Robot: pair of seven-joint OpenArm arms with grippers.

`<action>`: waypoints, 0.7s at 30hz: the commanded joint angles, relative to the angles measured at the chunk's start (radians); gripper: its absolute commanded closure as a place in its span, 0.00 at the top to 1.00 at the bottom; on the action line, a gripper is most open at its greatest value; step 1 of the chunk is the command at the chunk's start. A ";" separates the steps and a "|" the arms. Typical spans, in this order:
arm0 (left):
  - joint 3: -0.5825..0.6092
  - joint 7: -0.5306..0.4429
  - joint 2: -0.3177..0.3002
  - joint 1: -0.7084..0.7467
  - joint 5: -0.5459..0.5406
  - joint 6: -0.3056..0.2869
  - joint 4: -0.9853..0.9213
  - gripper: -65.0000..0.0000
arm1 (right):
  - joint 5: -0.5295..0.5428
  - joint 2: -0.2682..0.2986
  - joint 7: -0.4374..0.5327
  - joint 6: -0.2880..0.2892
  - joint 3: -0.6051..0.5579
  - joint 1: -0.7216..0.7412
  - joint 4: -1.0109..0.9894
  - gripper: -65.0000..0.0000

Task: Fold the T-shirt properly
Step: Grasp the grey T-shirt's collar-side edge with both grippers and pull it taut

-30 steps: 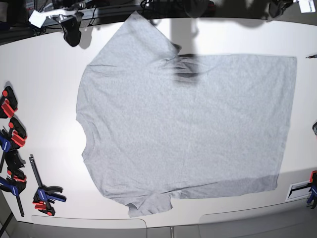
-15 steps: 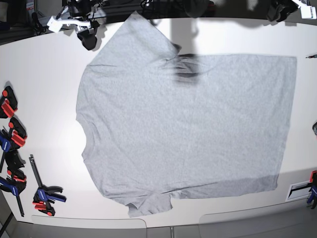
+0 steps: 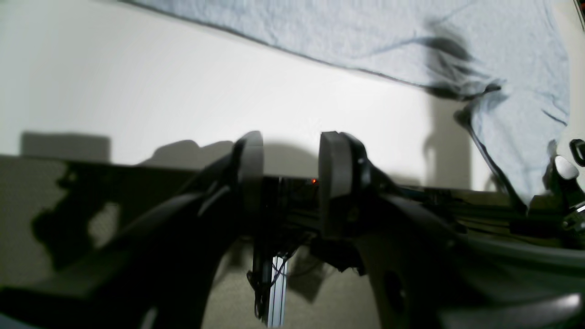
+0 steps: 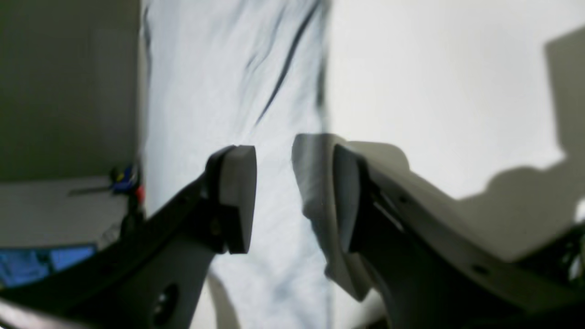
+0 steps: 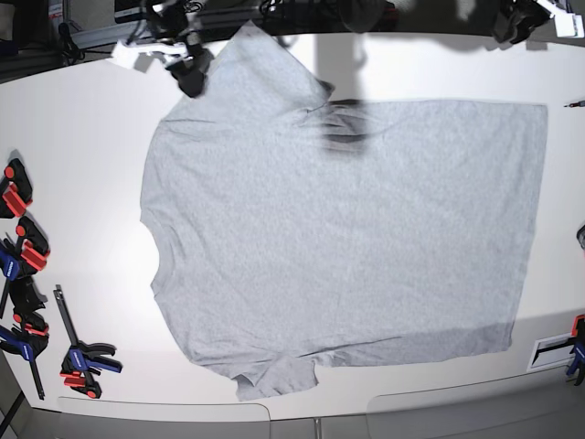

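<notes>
The light grey T-shirt (image 5: 338, 238) lies spread flat on the white table (image 5: 82, 155), plain side up, collar to the left and hem to the right. No lettering shows. My right gripper (image 5: 192, 75) hovers at the left edge of the far sleeve. In the right wrist view it (image 4: 292, 196) is open and empty, with the sleeve cloth (image 4: 228, 91) under it. My left gripper (image 5: 516, 20) is at the far right table edge, apart from the shirt. In the left wrist view it (image 3: 292, 183) is open and empty, and the shirt (image 3: 365, 36) lies beyond it.
Several red, blue and black clamps (image 5: 27, 274) lie along the table's left edge, one more (image 5: 82, 358) near the front left. A white label (image 5: 553, 350) and a clamp (image 5: 578, 352) sit at the front right. Cables and frame run behind the far edge.
My right gripper has moved to the right along the far edge, from the bare table up to the edge of the far sleeve. The shirt has not moved; the left arm has moved slightly toward the front.
</notes>
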 commanded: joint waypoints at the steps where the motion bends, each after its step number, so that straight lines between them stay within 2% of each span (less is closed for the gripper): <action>1: -0.009 -0.013 -0.008 0.018 -0.025 -0.012 0.012 0.30 | -0.029 -0.003 -0.032 -0.023 -0.024 -0.016 -0.003 0.41; 10: -0.009 -0.017 -0.008 0.010 -0.025 -0.012 0.012 0.30 | -0.137 -0.003 -0.030 -0.024 -0.158 -0.016 -0.003 0.40; 12: -0.013 -0.026 -0.008 -0.002 -0.025 -0.012 0.012 0.30 | -0.137 -0.003 -0.031 -0.024 -0.157 -0.016 -0.003 0.32; 15: -0.032 -0.028 -0.008 -0.031 -0.024 -0.012 0.012 0.30 | -0.142 -0.003 -0.040 -0.024 -0.156 -0.016 -0.003 0.01; 21: -0.132 -0.024 -0.009 -0.102 -0.024 -0.012 0.012 0.30 | -0.211 -0.003 -0.076 -0.024 -0.156 -0.016 -0.003 0.00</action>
